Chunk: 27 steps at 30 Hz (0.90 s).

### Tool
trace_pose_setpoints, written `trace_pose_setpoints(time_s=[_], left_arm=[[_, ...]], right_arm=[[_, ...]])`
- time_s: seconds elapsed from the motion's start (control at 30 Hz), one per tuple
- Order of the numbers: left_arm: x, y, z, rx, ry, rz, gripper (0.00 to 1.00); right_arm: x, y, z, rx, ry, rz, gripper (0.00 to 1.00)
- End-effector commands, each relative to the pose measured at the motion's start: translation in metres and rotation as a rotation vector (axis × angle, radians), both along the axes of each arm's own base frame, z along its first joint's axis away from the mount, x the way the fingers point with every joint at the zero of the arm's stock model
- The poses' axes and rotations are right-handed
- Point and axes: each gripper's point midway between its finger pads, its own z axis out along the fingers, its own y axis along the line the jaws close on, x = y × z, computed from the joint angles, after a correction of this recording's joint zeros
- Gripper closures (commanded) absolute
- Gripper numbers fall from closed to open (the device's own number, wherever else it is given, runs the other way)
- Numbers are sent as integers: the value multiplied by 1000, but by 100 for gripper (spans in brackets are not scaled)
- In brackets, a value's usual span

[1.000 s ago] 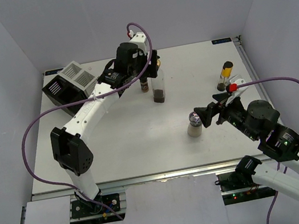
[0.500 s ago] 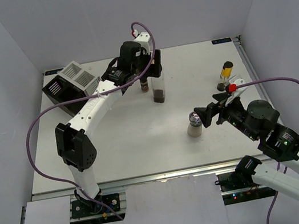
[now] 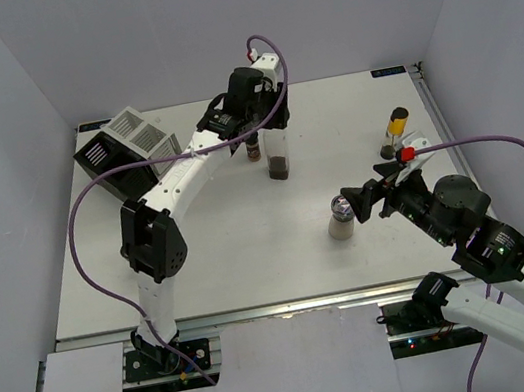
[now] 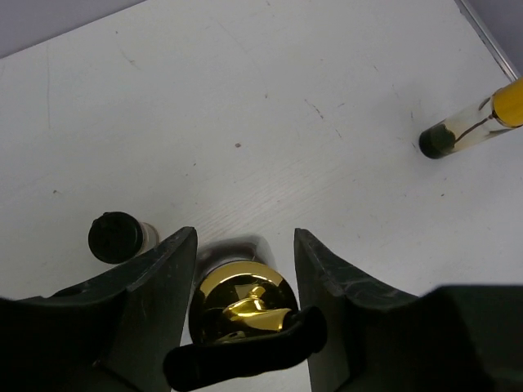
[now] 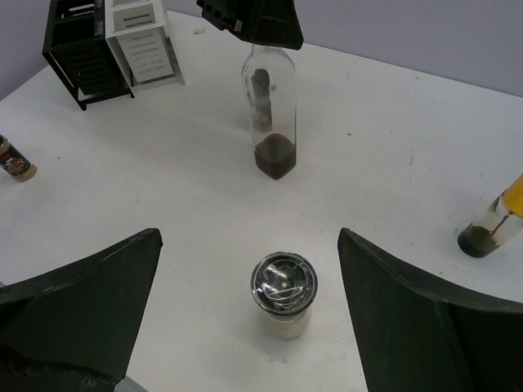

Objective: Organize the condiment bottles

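Observation:
The tall clear bottle (image 3: 277,156) with a gold pourer (image 4: 241,302) and dark liquid stands upright at the back centre of the table. My left gripper (image 4: 245,238) comes down over its top, both fingers still closing on either side of the pourer cap. A short dark-capped spice jar (image 3: 253,151) stands just left of it. The cream shaker (image 5: 283,296) with a metal top stands beyond and below the wide-open fingers of my right gripper (image 5: 249,234), touching neither. The slim black-capped bottle (image 3: 395,132) with a yellow upper part and dark contents stands at the right.
A black and white slotted rack (image 3: 122,150) sits at the back left corner. Purple cables loop over both arms. The table's right edge (image 3: 444,123) runs close behind the slim bottle.
My left arm has swung a little to the right and its jaws have narrowed around the top of the tall bottle. The right arm and the bottles have not moved.

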Motion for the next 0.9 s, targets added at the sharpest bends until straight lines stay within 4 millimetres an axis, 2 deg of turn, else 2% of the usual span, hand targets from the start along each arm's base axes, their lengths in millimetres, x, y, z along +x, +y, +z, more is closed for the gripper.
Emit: trace_pose_setpoints(time_s=[0.0, 0.13, 0.27, 0.33, 0.57, 0.67, 0.87], left_arm=[[-4, 2, 24, -14, -46, 23, 52], [-8, 4, 24, 22, -56, 40, 71], [-12, 6, 34, 26, -73, 53, 100], [-12, 8, 40, 22, -84, 61, 100], [-8, 18, 92, -34, -145, 135, 100], [-13, 24, 111, -50, -150, 152, 100], [-26, 44, 124, -43, -147, 199, 100]], right_arm=[[2, -3, 16, 32, -60, -20, 5], [4, -1, 13, 31, -57, -15, 5], [4, 1, 12, 31, -53, -9, 5], [4, 1, 12, 32, -53, -11, 5], [3, -2, 13, 33, -55, -21, 5], [3, -3, 13, 35, -53, -25, 5], [1, -5, 16, 40, -54, -27, 5]])
